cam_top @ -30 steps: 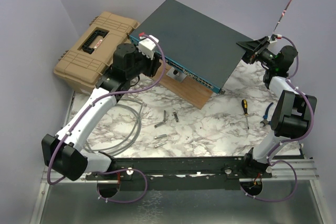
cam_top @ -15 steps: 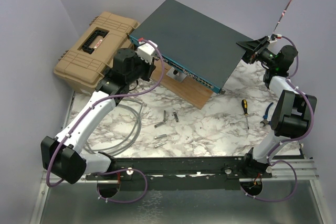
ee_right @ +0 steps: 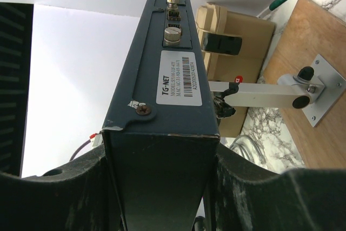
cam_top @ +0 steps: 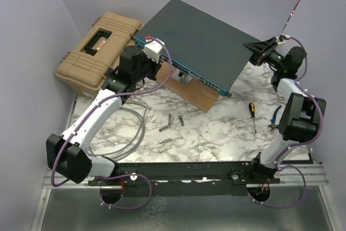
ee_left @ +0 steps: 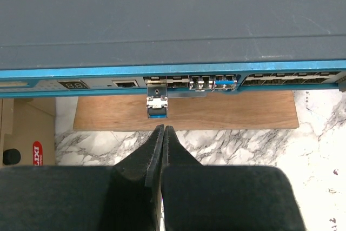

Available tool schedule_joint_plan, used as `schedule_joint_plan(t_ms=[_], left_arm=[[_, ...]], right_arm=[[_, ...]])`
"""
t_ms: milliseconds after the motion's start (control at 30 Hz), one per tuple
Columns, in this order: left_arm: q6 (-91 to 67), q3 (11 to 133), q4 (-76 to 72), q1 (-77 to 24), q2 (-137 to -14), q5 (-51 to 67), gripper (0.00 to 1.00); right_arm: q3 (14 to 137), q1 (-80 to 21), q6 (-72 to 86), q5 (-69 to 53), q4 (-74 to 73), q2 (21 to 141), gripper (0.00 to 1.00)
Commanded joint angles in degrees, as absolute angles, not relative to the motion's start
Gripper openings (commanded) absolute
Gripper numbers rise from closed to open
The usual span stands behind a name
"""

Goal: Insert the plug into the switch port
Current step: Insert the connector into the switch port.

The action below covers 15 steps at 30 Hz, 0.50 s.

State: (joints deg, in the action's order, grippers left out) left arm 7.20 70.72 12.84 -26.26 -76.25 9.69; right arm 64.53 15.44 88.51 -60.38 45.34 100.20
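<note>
We saw the left gripper [ee_left: 162, 132] pinched shut on nothing, just short of the plug [ee_left: 157, 104] (seated in the switch [ee_left: 173, 20]); the right gripper [ee_right: 161, 160] clamped the switch's end.

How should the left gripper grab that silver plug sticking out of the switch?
Probably by the two flat sides of the silver plug, on the stub projecting from the switch. Come straight in from the front, where the left gripper sits shut, opening it first: both sides are bare, the rest is buried inside.
</note>
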Motion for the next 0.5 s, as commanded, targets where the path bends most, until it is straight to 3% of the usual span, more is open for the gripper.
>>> schedule_joint_plan(t_ms=[0, 467], left_arm=[[7.77, 72.91, 11.30, -26.02, -77.17, 9.63, 0.00], [8.10, 74.64, 9.99, -26.02, -79.20, 9.63, 0.00]], right_arm=[[66.08, 15.29, 85.87, -61.95, 45.97, 101.67, 0.12], [66.01, 15.29, 85.96, -61.97, 46.17, 101.64, 0.12]])
